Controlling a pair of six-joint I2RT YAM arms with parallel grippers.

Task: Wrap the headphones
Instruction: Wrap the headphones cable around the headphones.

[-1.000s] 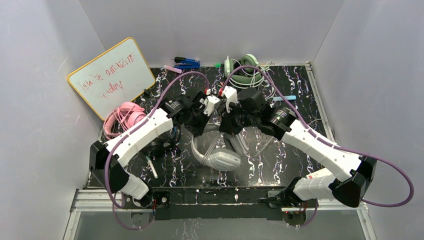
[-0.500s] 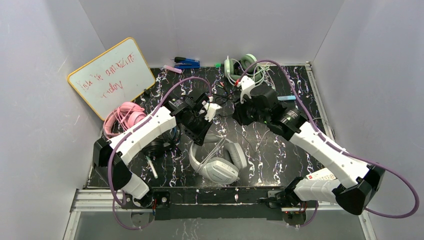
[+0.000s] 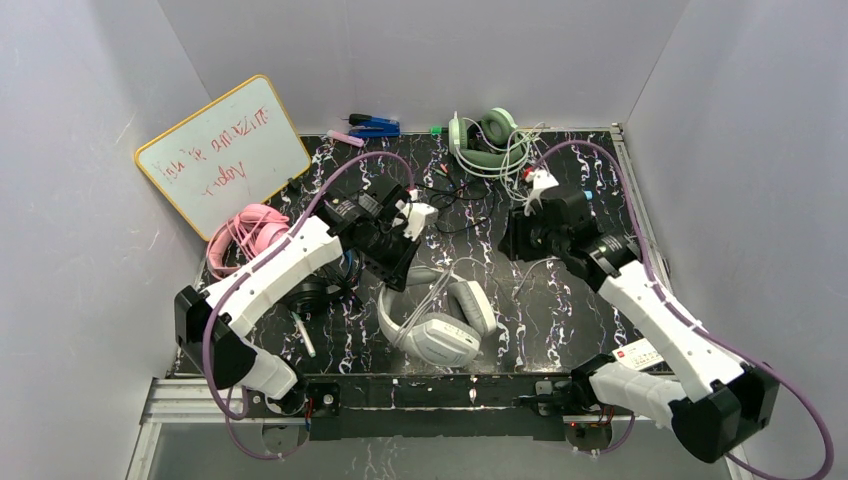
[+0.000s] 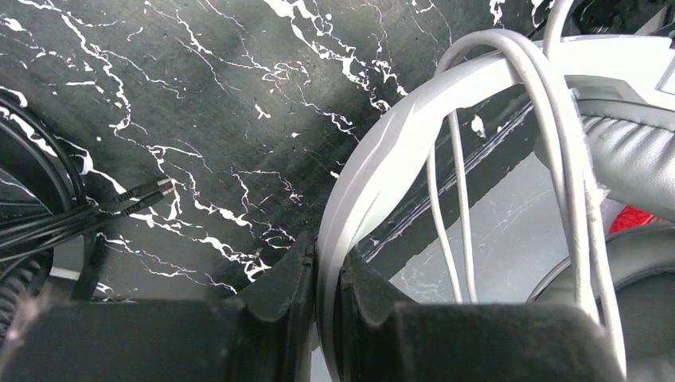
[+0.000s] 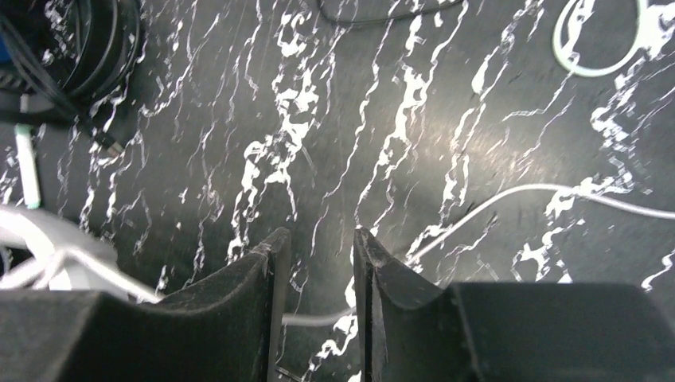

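The white-grey headphones (image 3: 437, 320) are held up above the black marbled mat (image 3: 560, 310) at front centre, their thin white cord looped over the headband (image 4: 382, 151). My left gripper (image 3: 397, 262) is shut on that headband, which sits pinched between the jaws in the left wrist view (image 4: 325, 259). My right gripper (image 3: 520, 247) is open and hangs high over the mat; the white cord (image 5: 493, 199) runs across the mat under its jaws (image 5: 317, 243). The pink headphones (image 3: 250, 235) lie at the left. The black-and-blue headphones (image 3: 318, 296) are mostly hidden under my left arm.
A whiteboard (image 3: 222, 150) leans in the back left corner. A green-white headset (image 3: 483, 142) and some pens (image 3: 372, 126) lie at the back edge. A thin black cable (image 3: 455, 205) lies between the grippers. A white marker (image 3: 303, 335) lies front left.
My right gripper has moved away from the left gripper, swinging right to the mat's right half. The left gripper still holds the headband; the white-grey headphones now show fully.
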